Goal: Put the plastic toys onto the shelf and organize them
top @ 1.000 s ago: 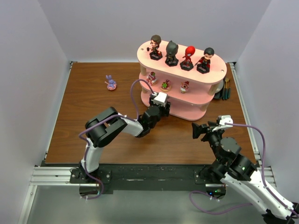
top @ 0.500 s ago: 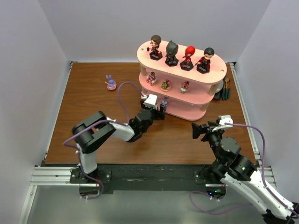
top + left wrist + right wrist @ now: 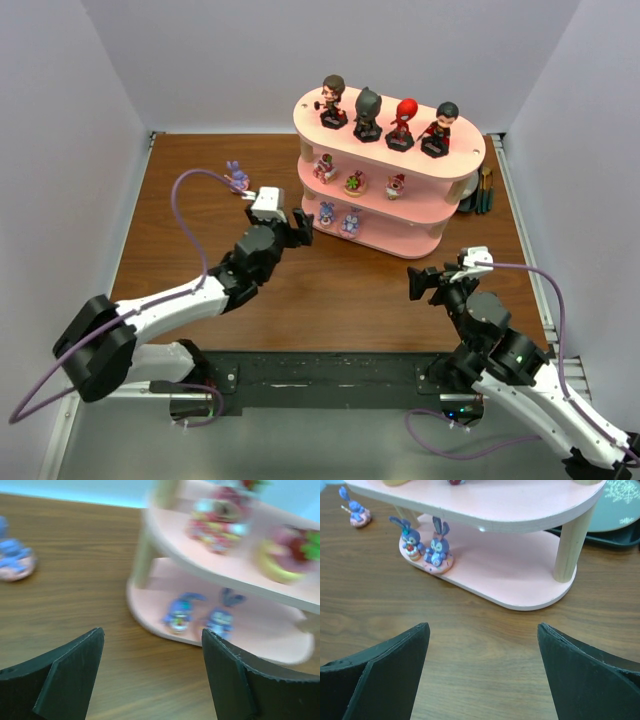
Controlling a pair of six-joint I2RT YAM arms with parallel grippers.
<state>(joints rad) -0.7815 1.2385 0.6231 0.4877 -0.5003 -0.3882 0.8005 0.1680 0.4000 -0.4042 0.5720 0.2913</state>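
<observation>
The three-tier shelf stands at the back right. Four big-headed figurines line its pink top board, and three tiny toys sit on the middle tier. Two purple-blue long-eared creatures stand at the left end of the bottom board. A third creature sits on the table to the left of the shelf. My left gripper is open and empty, just left of the bottom tier. My right gripper is open and empty, in front of the shelf.
Dark pens lie behind the shelf's right end, by the right wall. A dark tray with a teal disc shows beyond the shelf post in the right wrist view. White walls close in the brown wooden table on three sides.
My left gripper drew back leftward from the bottom tier, opened, and left a second creature standing beside the first. The right arm barely moved.
</observation>
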